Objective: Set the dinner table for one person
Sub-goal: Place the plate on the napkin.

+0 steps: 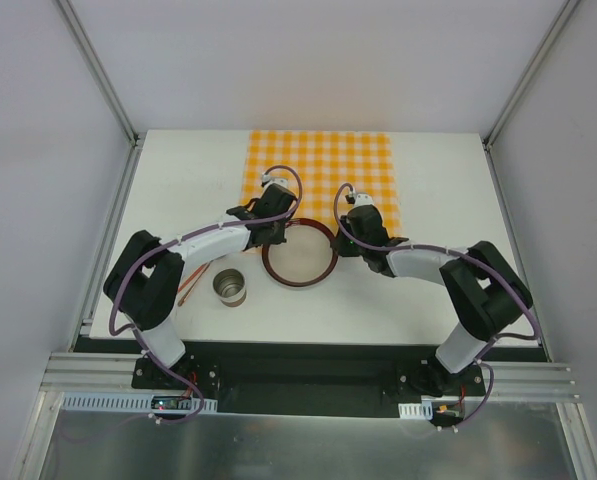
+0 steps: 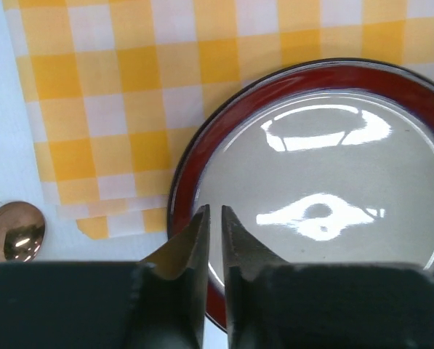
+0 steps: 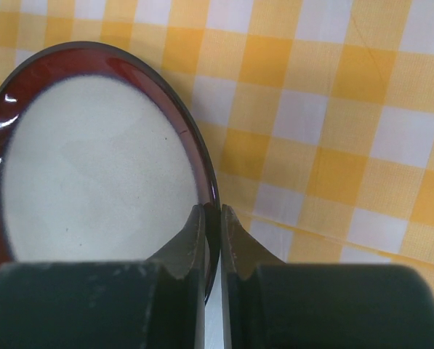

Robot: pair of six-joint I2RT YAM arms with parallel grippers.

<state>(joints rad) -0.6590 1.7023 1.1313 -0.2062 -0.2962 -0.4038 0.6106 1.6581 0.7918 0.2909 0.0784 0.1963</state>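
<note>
Plate (image 1: 300, 265) sits pinched at one rim edge, left gripper (image 2: 213, 212) opening over its left, right gripper (image 3: 211, 211) clenched on its right.

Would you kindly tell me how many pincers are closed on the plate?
1. The left pincer is opening over the left rim of the plate; the right pincer pinches its right rim. Both are in plain view, none hidden.
</note>
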